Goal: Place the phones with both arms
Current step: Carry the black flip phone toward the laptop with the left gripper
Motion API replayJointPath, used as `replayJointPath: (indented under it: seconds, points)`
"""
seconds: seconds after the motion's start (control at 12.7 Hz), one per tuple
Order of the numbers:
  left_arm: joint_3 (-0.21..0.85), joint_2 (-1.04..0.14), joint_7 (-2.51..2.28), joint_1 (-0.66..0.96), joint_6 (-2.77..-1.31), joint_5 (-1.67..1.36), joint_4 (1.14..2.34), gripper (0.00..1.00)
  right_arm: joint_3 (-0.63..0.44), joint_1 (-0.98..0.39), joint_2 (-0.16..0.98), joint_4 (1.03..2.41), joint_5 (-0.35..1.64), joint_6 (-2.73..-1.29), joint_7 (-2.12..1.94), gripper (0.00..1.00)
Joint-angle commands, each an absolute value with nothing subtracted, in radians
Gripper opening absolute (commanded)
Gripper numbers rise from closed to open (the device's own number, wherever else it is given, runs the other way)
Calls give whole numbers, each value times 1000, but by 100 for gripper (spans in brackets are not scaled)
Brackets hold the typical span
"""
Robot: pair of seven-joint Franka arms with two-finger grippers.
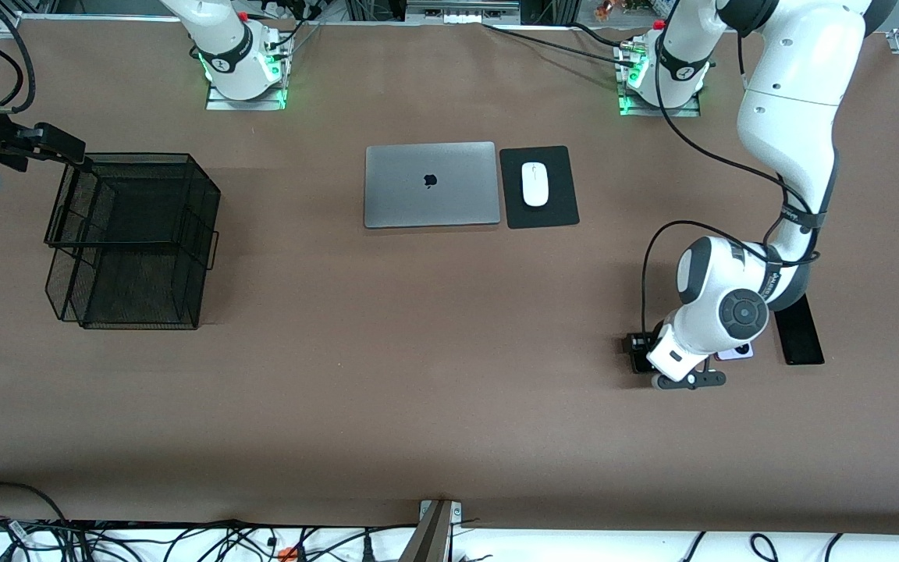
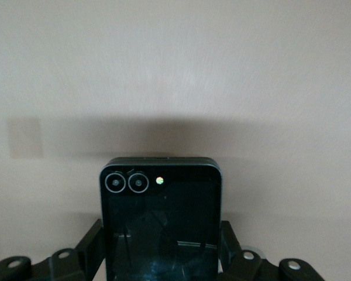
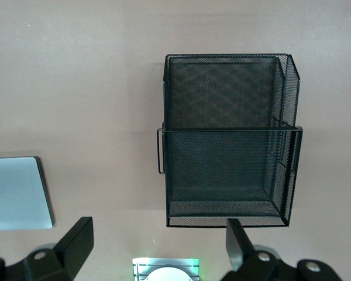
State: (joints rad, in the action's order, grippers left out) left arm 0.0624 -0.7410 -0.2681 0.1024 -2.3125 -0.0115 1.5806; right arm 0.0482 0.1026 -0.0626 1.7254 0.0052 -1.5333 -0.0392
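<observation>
Phones: three in total, grouped at the left arm's end of the table, toward the edge nearest the front camera. The black flip phone (image 1: 640, 352) is held in the left gripper (image 1: 656, 355), just off the table; the left wrist view shows it between the two fingers (image 2: 89, 249), which are clenched against its sides, with two ringed camera lenses and one small light dot on its face. The lilac flip phone (image 1: 737, 352) lies just beside it, mostly covered by the arm's wrist. The black slab phone (image 1: 799, 332) lies next, closest to the table's end edge.

Other items, one of each, from the right arm's end: a black mesh basket (image 1: 133, 238) with two stacked compartments; a silver laptop (image 1: 431, 184), closed, bearing a dark apple logo and no readable text; a black mouse pad (image 1: 538, 187) just beside it, carrying a white mouse (image 1: 534, 183).

The right gripper (image 3: 158, 243) hangs over the table beside the mesh basket, near the right arm's end edge, fingers released and spread, holding nothing. The right arm waits.
</observation>
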Motion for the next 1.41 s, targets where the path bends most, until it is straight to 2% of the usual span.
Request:
replayJointPath:
  seconds: [0.0,0.16,0.47,0.71,1.02,1.33]
  points:
    - [132,-663,-398,112,-2211,-21,1514,22,52,110,-57,1706,6,-1517,-41,100]
    - [216,-661,-532,130,-2171,-21,1432,22,52,112,-57,1706,6,-1517,-41,100]
    - [218,-707,-757,316,-2171,-20,1327,23,52,112,-57,1706,6,-1517,-41,100]
    - [206,-797,-862,443,-2178,-12,1209,23,52,112,-57,1706,6,-1517,-41,100]
    - [29,-975,-940,676,-2207,-15,1050,23,43,112,-57,1707,6,-1516,-41,100]
    - [26,-1061,-986,716,-2284,-15,1038,23,43,112,-57,1707,6,-1516,-41,100]
